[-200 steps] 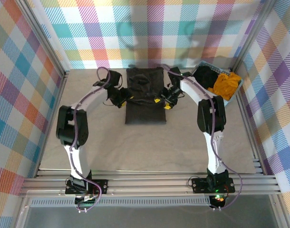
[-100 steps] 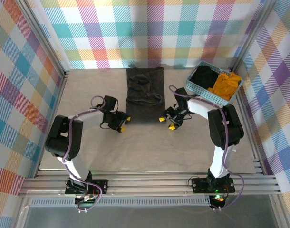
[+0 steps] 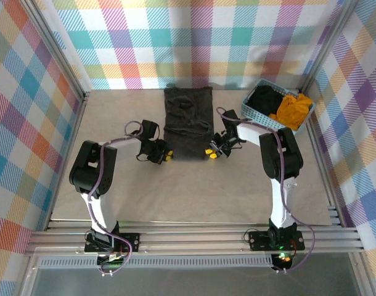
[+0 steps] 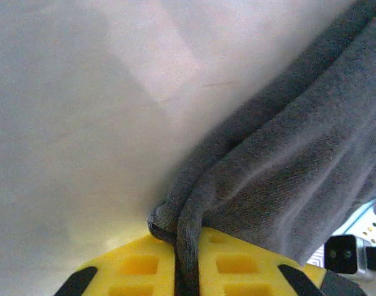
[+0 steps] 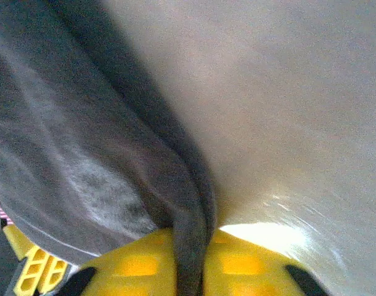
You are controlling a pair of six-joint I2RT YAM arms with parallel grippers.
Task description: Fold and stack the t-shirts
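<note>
A dark charcoal-grey t-shirt [image 3: 187,121] lies folded into a long strip at the back middle of the table. My left gripper [image 3: 166,154] is shut on its near left corner; in the left wrist view the grey cloth [image 4: 268,160] is pinched between the yellow fingers [image 4: 132,266]. My right gripper [image 3: 210,152] is shut on the near right corner, where the cloth [image 5: 83,142] runs down between the yellow fingers [image 5: 249,265]. A black t-shirt [image 3: 267,98] and a mustard-orange t-shirt [image 3: 293,110] lie bunched in the basket.
The light blue perforated basket [image 3: 256,115] stands at the back right corner, tilted against the wall. Checkered walls close the table on three sides. Bare tabletop [image 3: 188,191] stretches in front of the shirt to the near rail.
Both grippers moved inward to the shirt's near corners and closed on the cloth; half a second ago they stood open just beside the near edge.
</note>
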